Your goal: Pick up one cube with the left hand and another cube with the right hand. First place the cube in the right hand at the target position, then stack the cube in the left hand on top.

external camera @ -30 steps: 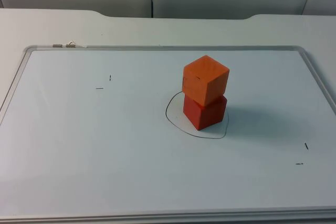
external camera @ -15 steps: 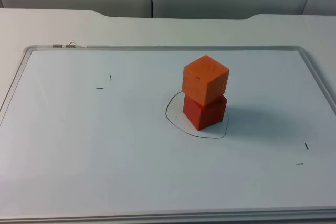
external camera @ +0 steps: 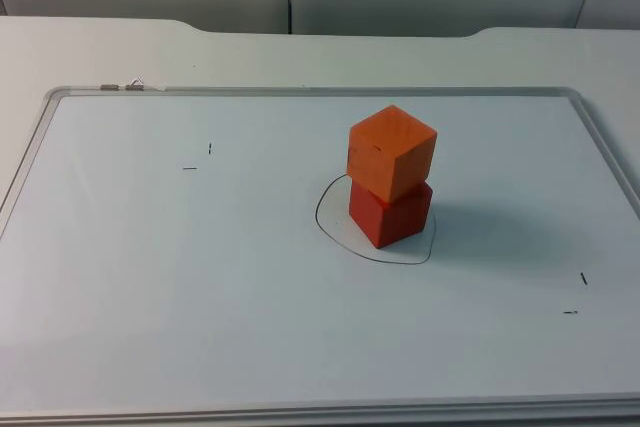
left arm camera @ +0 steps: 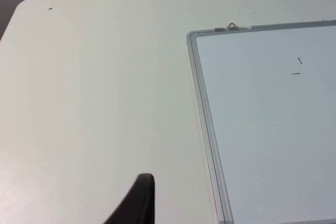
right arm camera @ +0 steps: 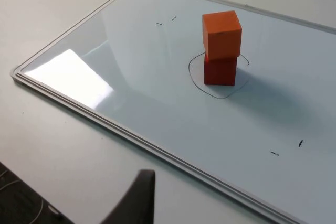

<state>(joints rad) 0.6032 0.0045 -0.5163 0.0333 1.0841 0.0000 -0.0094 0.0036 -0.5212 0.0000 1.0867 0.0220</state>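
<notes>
Top view: orange cube (external camera: 392, 152) sits squarely stacked on the darker red cube (external camera: 389, 213), turned slightly against it; the red cube stands inside the hand-drawn black outline (external camera: 330, 230) on the white, metal-framed whiteboard (external camera: 150, 277) lying on the white worktop (external camera: 90, 47). Left gripper (left arm camera: 137, 203) hangs over bare worktop just beside the board's frame; right gripper (right arm camera: 137, 199) over the worktop off the board's edge, well apart from the stack. Spread of either gripper's fingers: cannot tell.
</notes>
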